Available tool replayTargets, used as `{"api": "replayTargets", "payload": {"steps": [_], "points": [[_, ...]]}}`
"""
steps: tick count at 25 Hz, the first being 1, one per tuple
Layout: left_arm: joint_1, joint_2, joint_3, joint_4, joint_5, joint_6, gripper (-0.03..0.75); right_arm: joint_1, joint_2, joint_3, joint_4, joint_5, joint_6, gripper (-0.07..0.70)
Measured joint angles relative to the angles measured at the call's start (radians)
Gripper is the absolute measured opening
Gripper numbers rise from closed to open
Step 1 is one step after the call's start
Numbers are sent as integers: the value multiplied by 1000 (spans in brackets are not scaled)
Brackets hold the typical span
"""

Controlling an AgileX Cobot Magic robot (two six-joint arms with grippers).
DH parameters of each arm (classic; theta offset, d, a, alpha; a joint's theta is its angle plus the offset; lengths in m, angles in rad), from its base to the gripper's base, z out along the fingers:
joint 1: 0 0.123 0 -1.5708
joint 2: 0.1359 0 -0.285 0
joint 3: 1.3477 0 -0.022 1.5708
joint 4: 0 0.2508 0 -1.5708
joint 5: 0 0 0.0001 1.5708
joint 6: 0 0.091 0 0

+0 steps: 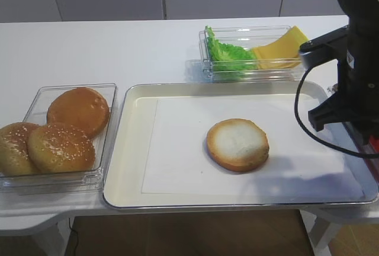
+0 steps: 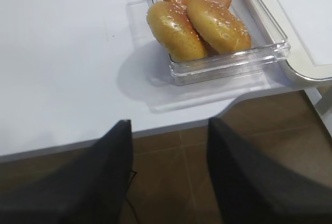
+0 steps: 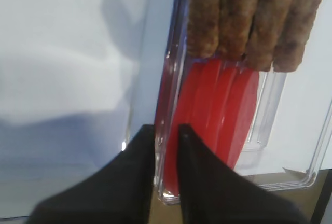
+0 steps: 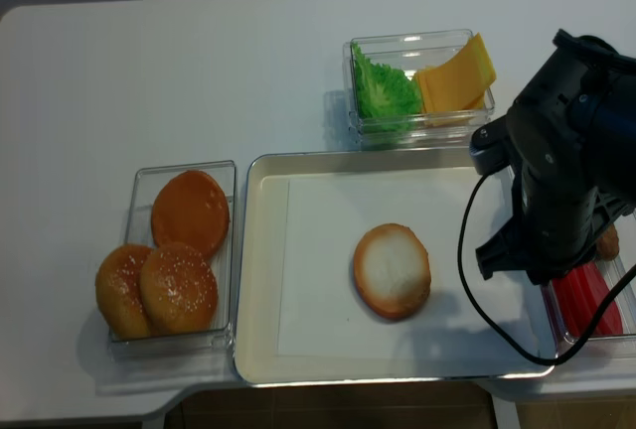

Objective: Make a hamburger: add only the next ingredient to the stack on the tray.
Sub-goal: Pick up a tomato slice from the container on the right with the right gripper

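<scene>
The tomato slices (image 3: 218,110) stand on edge, packed side by side, in a clear plastic tub (image 3: 290,177) just off the right end of the tray (image 1: 133,149), with the brown patties (image 3: 249,16) ranged at the tub's far end. The right gripper (image 3: 167,133) has its two dark fingers close together, only a narrow gap between them, and that gap sits over the tub's near wall and the outermost red slice. From the wrist view I cannot tell whether the fingers have pinched the slice, the wall, or both, or whether they grip anything at all. That is the main risk: if the transparent wall is caught along with the slice, lifting could drag or tip the whole tub and spill the patties; since the slices lie tight against each other, two might also come up together, or a slice caught by its thin edge could slip out on the way across. The bun half (image 1: 238,144) lies cut face up near the middle of the tray's paper sheet (image 1: 177,149), well apart from the tub and bare. The left gripper (image 2: 168,146) hangs with its fingers about half open and empty over the table edge, near the tub of whole buns (image 2: 207,16).
</scene>
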Motion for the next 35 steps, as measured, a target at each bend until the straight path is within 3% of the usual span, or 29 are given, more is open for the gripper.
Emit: {"api": "replayTargets", "payload": {"steps": [7, 23, 26, 31, 35], "points": [[0, 0, 0, 0, 0, 0, 351, 0, 0, 0, -2, 0, -7, 7], [0, 0, 0, 0, 0, 0, 351, 0, -96, 0, 8, 0, -7, 0], [0, 0, 0, 0, 0, 0, 351, 0, -96, 0, 17, 0, 4, 57], [0, 0, 0, -2, 0, 0, 351, 0, -96, 0, 56, 0, 7, 257], [0, 0, 0, -2, 0, 0, 351, 0, -85, 0, 56, 0, 7, 263]]}}
